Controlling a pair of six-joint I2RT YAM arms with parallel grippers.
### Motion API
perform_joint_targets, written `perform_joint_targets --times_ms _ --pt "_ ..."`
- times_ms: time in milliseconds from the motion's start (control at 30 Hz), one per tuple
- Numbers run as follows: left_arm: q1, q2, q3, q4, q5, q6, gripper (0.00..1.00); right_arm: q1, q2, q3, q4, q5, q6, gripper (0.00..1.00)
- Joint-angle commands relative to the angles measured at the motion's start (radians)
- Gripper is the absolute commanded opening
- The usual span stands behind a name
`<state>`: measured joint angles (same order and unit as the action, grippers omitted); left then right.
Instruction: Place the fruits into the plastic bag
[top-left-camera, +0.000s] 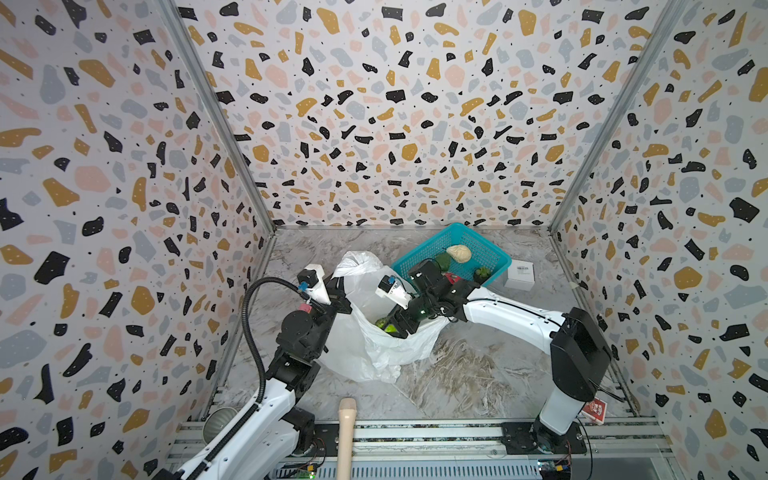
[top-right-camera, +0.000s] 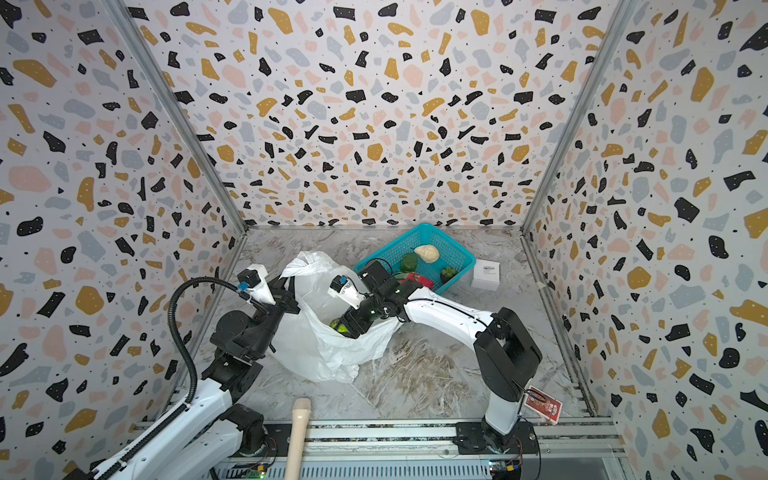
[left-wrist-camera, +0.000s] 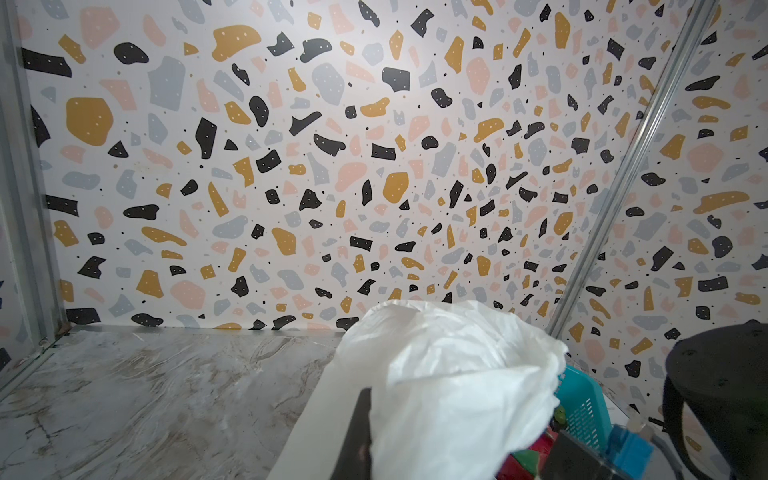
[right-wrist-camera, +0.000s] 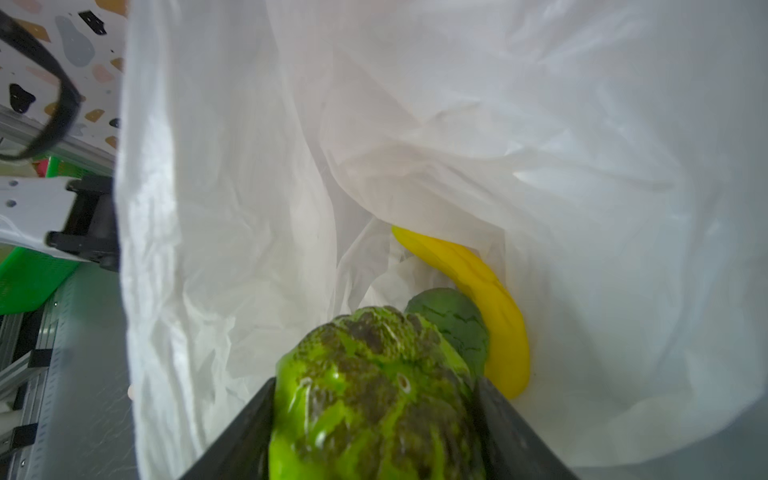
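Note:
The white plastic bag (top-left-camera: 374, 353) (top-right-camera: 324, 353) stands open at mid table. My left gripper (top-left-camera: 340, 296) (top-right-camera: 287, 297) (left-wrist-camera: 386, 440) is shut on the bag's (left-wrist-camera: 449, 374) upper edge and holds it up. My right gripper (top-left-camera: 392, 326) (top-right-camera: 345, 326) (right-wrist-camera: 374, 384) reaches down inside the bag, shut on a mottled green fruit (right-wrist-camera: 374, 407) (top-left-camera: 384, 324). Below it in the bag lie a yellow banana (right-wrist-camera: 478, 299) and a dark green fruit (right-wrist-camera: 453, 328). The teal basket (top-left-camera: 492, 253) (top-right-camera: 459, 249) holds a cream lumpy piece (top-left-camera: 459, 253) (top-right-camera: 428, 252), a green fruit (top-left-camera: 444, 261), a dark green one (top-left-camera: 482, 273) and a red dragon fruit (top-right-camera: 415, 279).
A small white box (top-left-camera: 519, 274) (top-right-camera: 485, 274) stands right of the basket. A beige handle (top-left-camera: 347, 436) sticks up at the front rail, with a metal cup (top-left-camera: 218, 422) at front left. A red card box (top-left-camera: 594, 409) leans by the right arm's base.

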<state>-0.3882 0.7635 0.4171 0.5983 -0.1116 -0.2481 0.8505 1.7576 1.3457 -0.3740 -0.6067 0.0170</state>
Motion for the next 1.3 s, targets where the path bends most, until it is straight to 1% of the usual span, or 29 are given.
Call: perform_joint_targets --times_ms 0,33,67,233,367,533,733,867,1000,1067,1133,1267 --pt "0.004 -0.013 0.013 0.039 0.010 -0.005 0.00 -0.005 0.004 0.016 -0.115 -0.004 -0.040 0.54" --pt "0.003 -0.013 0.014 0.039 0.010 -0.004 0.00 -0.003 0.006 0.011 -0.122 0.008 -0.037 0.63" --pt "0.004 -0.010 0.014 0.040 0.010 -0.003 0.00 -0.001 0.005 0.007 -0.124 0.027 -0.031 0.70" --pt "0.003 -0.004 0.016 0.042 0.013 -0.004 0.00 0.001 -0.016 0.008 -0.121 0.101 -0.019 0.85" --pt "0.004 -0.007 0.015 0.038 0.013 -0.006 0.00 -0.001 -0.044 0.028 -0.111 0.151 -0.017 0.91" --pt "0.004 -0.009 0.014 0.034 0.013 -0.005 0.00 -0.010 -0.092 0.046 -0.073 0.198 0.000 0.91" --pt "0.003 -0.010 0.010 0.035 0.013 -0.008 0.00 -0.070 -0.159 0.041 -0.003 0.228 0.052 0.91" --pt "0.004 -0.013 0.009 0.037 0.013 -0.008 0.00 -0.090 -0.180 0.018 -0.010 0.265 0.069 0.90" --pt "0.004 -0.015 0.009 0.036 0.008 -0.002 0.00 -0.092 -0.241 -0.062 -0.028 0.341 0.127 0.90" --pt "0.004 -0.018 0.009 0.037 0.010 -0.002 0.00 -0.099 -0.306 -0.124 -0.034 0.391 0.160 0.90" --pt "0.003 -0.018 0.008 0.035 0.013 0.003 0.00 -0.124 -0.376 -0.203 -0.040 0.455 0.225 0.90" --pt "0.004 -0.015 0.009 0.039 0.013 0.011 0.00 -0.222 -0.522 -0.368 -0.025 0.438 0.357 0.88"
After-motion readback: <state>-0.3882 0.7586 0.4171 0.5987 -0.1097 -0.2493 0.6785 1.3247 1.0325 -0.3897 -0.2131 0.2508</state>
